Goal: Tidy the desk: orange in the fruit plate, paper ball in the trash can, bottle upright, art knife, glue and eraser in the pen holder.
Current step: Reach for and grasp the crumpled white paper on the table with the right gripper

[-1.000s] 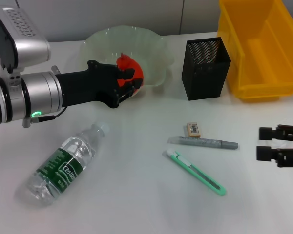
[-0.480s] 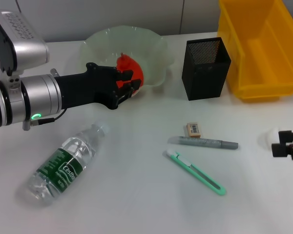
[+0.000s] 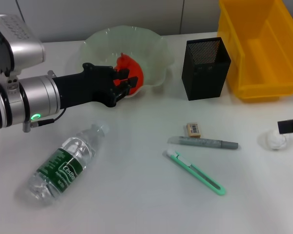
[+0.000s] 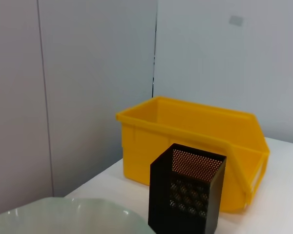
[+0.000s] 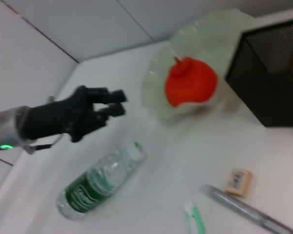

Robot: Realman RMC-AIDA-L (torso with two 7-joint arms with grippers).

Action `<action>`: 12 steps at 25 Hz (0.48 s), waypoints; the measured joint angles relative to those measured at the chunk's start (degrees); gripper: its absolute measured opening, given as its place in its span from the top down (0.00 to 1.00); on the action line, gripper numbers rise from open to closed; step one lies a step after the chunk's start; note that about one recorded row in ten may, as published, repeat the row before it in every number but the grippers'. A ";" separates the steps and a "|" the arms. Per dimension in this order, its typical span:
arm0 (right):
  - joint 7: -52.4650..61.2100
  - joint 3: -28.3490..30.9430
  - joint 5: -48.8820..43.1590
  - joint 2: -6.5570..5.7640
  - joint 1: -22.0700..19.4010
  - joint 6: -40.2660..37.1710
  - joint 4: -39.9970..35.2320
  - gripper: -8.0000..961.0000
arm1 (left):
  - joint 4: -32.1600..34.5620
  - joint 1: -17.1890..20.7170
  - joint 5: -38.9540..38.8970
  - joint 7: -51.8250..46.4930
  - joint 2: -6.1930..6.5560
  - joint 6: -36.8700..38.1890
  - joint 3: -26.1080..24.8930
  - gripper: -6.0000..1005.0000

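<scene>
Far left of desk point(image 3: 136, 195): orange point(image 3: 129, 73) sits in fruit plate point(image 3: 156, 51).
Left gripper point(image 3: 124, 84): over the plate's near rim, jaws parted narrowly, holding nothing.
Right gripper point(image 3: 290, 126): at right edge, jaws cannot be told.
Paper ball point(image 3: 275, 140): on desk, right.
Bottle point(image 3: 63, 163): lying, near left.
Eraser point(image 3: 193, 128), glue point(image 3: 202, 142), art knife point(image 3: 195, 172): centre, outside pen holder point(image 3: 205, 68).

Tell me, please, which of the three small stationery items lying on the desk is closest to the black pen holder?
The eraser; it lies nearer the pen holder than the grey glue stick or the green art knife.
</scene>
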 joint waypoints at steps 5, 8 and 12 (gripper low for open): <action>5.81 0.06 -5.65 -0.65 0.51 -2.12 -3.48 0.14 | -1.15 -0.13 -0.10 0.08 -0.02 -1.42 0.14 0.74; 7.45 0.07 -8.01 -0.73 0.76 -3.22 -5.31 0.14 | -1.30 -0.34 -0.11 0.11 -0.05 -2.05 0.48 0.74; 9.35 0.05 -12.54 -0.89 1.48 -4.78 -7.91 0.14 | -1.35 -0.67 -0.12 0.12 -0.06 -2.92 0.90 0.74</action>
